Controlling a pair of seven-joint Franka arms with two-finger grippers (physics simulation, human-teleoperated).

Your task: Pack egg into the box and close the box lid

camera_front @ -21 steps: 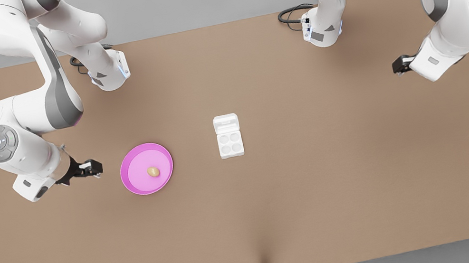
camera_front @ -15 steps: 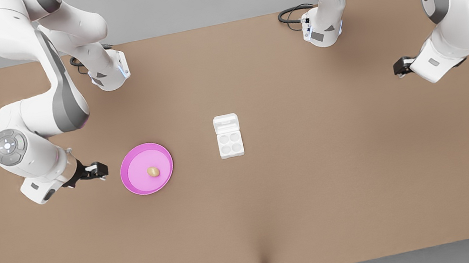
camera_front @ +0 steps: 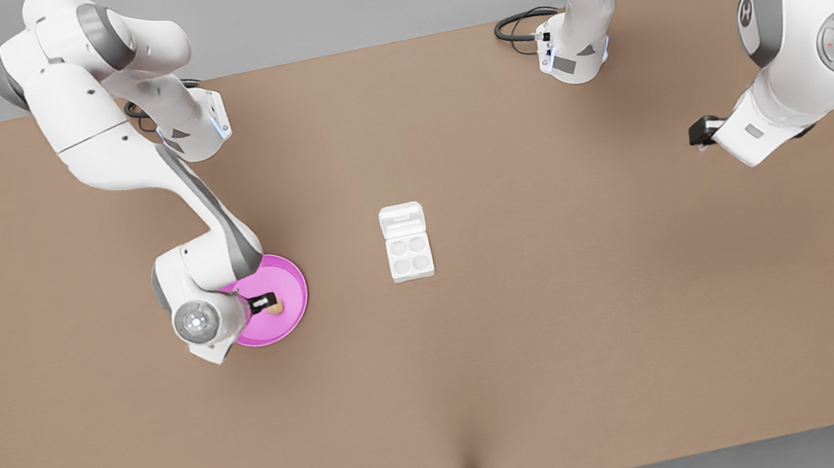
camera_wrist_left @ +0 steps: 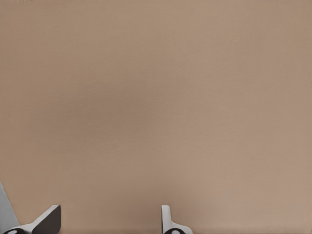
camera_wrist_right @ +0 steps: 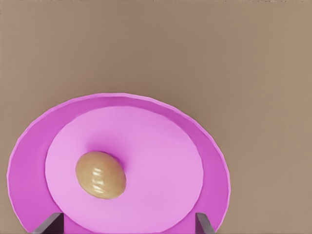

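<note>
Movement came from the right gripper (camera_front: pixel 268 301), which has swung in from beside the pink plate (camera_front: pixel 289 278) to hover, fingers spread and empty, over the egg (camera_wrist_right: pixel 100 174), while the left gripper (camera_front: pixel 698 133) waits open, the box (camera_front: pixel 409 254) unfilled, the box lid (camera_front: pixel 402 219) open.

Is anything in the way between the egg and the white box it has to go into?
No. The egg lies on the pink plate under the right hand, which is open. Only bare table lies between the plate and the box, whose lid is open.
</note>
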